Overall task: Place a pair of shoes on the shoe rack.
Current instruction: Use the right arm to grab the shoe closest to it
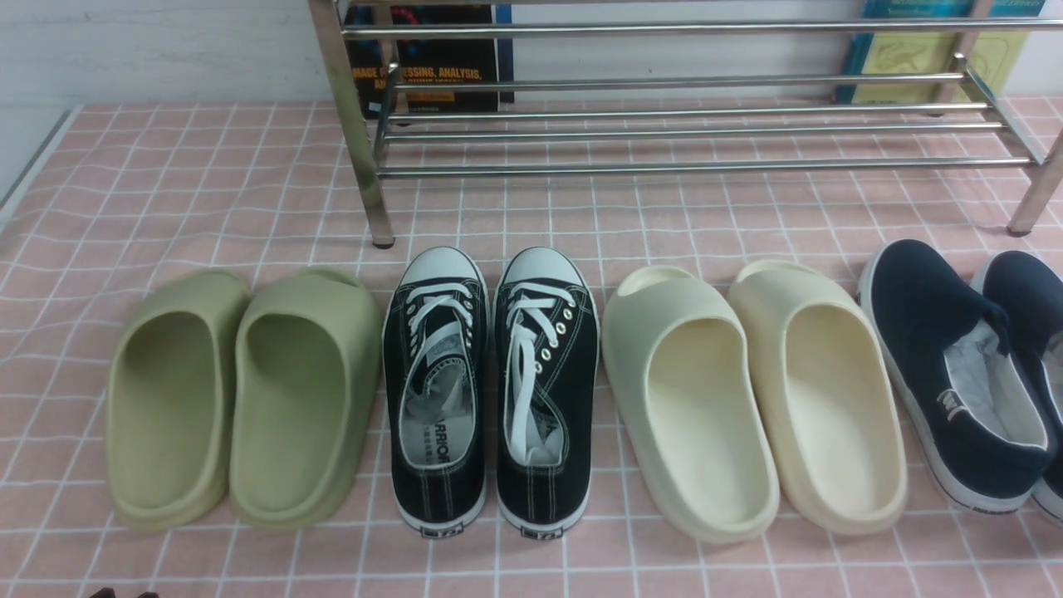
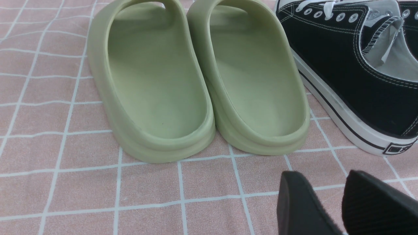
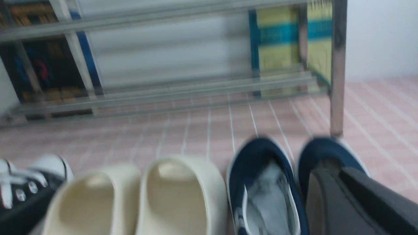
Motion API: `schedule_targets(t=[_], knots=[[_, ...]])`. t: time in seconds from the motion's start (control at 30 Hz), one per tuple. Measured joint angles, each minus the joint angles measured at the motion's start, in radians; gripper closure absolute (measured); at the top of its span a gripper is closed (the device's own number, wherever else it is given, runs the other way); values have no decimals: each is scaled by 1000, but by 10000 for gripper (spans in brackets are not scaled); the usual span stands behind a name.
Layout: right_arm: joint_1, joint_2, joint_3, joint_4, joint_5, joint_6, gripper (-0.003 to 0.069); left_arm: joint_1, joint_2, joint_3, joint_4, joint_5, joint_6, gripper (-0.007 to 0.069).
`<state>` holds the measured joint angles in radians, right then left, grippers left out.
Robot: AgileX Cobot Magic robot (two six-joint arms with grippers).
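The pair of dark blue slip-on cloth shoes with white rubber soles (image 1: 934,340) sits on the pink checked tablecloth (image 1: 208,191), at the far right end of a row of shoes. It is just beside the cream foam slippers (image 1: 747,390), and its toes point at the wide shiny metal shoe rack with long bars (image 1: 664,169). The rack stands close behind the row and has nothing on it. The outer blue shoe is cut off by the edge of the front view. The right gripper (image 3: 333,169) is still short of that outer shoe, on its heel side. Its jaws are slightly open, but the picture is blurry, so I cannot tell if they touch anything. The left gripper (image 2: 321,176) is near the green foam slippers (image 2: 199,81); its jaws are a little apart and hold nothing. The blue shoes look light and not easy to break. The cloth top probably squashes, while the sole looks firmer. A good hold is likely the edge of the opening near the heel, one finger inside and one outside.
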<state>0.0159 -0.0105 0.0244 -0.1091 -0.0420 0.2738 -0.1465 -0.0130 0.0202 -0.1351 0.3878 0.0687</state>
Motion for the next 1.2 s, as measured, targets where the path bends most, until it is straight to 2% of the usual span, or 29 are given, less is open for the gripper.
schedule_targets(t=[0.03, 0.13, 0.17, 0.2, 0.3, 0.43, 0.5, 0.67, 0.83, 1.0, 1.1, 1.2], knots=[[0, 0, 0, -2, -116, 0, 594, 0, 0, 0, 0, 0, 0, 385], [0, 0, 0, -2, -242, 0, 590, 0, 0, 0, 0, 0, 0, 385], [0, 0, 0, -3, -348, 0, 587, 0, 0, 0, 0, 0, 0, 385], [0, 0, 0, -5, -385, 0, 586, 0, 0, 0, 0, 0, 0, 385], [0, 0, 0, -5, -458, 0, 582, 0, 0, 0, 0, 0, 0, 385], [0, 0, -11, -9, -462, 0, 579, 0, 0, 0, 0, 0, 0, 385], [0, 3, -62, -9, -405, -14, 587, 0, 0, 0, 0, 0, 0, 385], [0, 124, -300, -9, -204, -87, 663, 0, 0, 0, 0, 0, 0, 385], [0, 381, -558, -9, 42, -169, 663, 0, 0, 0, 0, 0, 0, 385], [0, 630, -704, -4, 310, -178, 663, 0, 0, 0, 0, 0, 0, 385], [0, 815, -807, 43, 528, -178, 663, 0, 0, 0, 0, 0, 0, 385], [0, 954, -887, 109, 690, -243, 657, 0, 0, 0, 0, 0, 0, 385]])
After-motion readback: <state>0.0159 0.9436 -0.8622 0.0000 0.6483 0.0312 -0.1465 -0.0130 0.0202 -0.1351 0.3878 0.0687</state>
